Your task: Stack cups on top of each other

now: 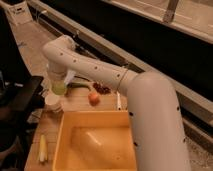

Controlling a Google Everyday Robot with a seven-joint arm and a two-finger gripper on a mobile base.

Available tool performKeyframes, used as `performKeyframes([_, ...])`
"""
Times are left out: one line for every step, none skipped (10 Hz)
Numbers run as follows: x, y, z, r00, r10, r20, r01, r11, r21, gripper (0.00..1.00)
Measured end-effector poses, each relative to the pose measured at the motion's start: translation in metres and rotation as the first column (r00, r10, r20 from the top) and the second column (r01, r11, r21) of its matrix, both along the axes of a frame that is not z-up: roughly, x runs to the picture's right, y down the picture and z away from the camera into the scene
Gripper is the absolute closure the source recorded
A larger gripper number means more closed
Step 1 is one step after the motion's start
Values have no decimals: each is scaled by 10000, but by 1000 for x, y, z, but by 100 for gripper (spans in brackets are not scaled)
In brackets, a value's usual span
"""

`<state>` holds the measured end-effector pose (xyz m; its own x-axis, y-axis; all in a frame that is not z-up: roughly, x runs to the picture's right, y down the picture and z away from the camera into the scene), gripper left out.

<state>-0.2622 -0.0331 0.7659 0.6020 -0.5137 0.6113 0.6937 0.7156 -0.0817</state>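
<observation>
My gripper hangs at the left of the wooden table, below the white arm's bent wrist. It is shut on the pale green cup, which it holds upright by the rim. The white cup stands on the table directly under it and slightly to the left. The green cup's base is close above the white cup's rim; I cannot tell whether they touch.
The big yellow tub fills the near table. A small orange-red fruit, a dark red bunch, a green item and a white utensil lie behind it. A pale yellow object lies left of the tub. A black chair stands at the table's left edge.
</observation>
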Motion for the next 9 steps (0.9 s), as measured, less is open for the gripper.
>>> performKeyframes([-6,-1,5,9993,207,325,-208,9998,44,100])
performKeyframes([-10,0,8,9976,366,592,-368,9993,23,100])
performKeyframes([-13,2,12,9940,589,922,-588,9983,-30,100])
performKeyframes([-19,5,15,9908,685,1167,-680,9976,-88,100])
performKeyframes([-26,8,19,9864,769,1449,-746,9970,-212,100])
performKeyframes([-31,9,22,9839,809,1591,-775,9966,-280,100])
performKeyframes([-38,12,25,9805,835,1778,-780,9962,-377,100])
performKeyframes([-45,15,27,9775,835,1938,-755,9960,-483,98])
performKeyframes([-51,19,29,9760,803,2024,-698,9958,-584,90])
